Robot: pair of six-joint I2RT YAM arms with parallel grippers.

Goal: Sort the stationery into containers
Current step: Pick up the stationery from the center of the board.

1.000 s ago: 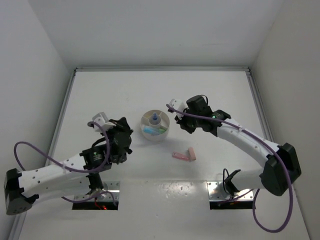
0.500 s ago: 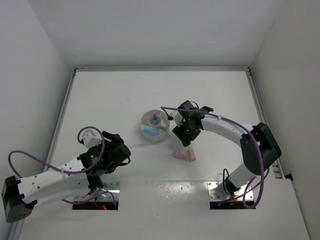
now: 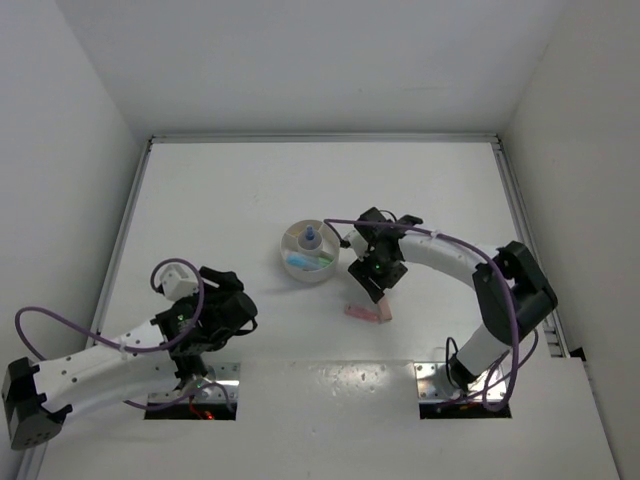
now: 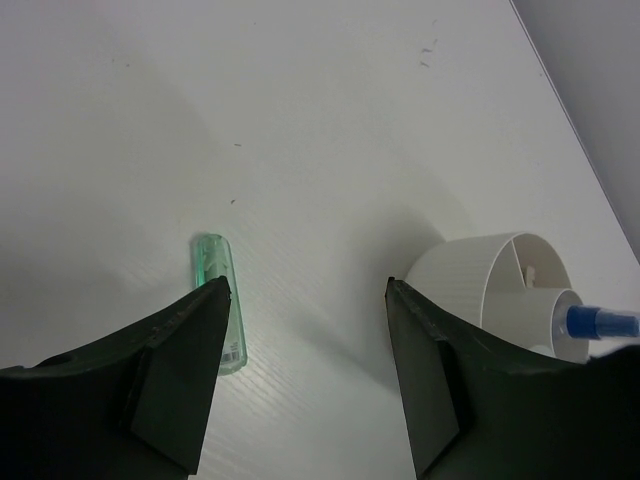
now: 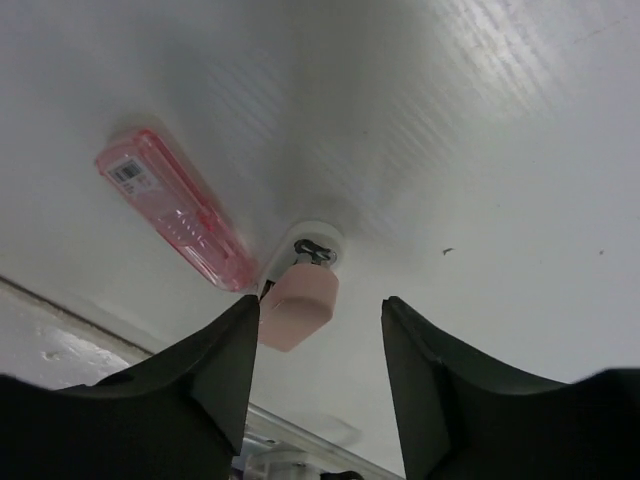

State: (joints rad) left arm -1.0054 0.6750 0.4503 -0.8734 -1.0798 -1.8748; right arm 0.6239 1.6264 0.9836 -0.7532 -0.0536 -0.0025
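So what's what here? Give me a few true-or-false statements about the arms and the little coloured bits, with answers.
1. Both the left gripper and the right gripper are open and hold nothing. True.
2. The pink bar lies inside the dish. False: it lies on the table, outside the dish, below the right gripper.
3. A mint green bar lies on the table by one of the left gripper's fingers. True.
4. The dish is empty. False: a blue piece stands in its centre cup, and a light blue piece lies in a wedge.
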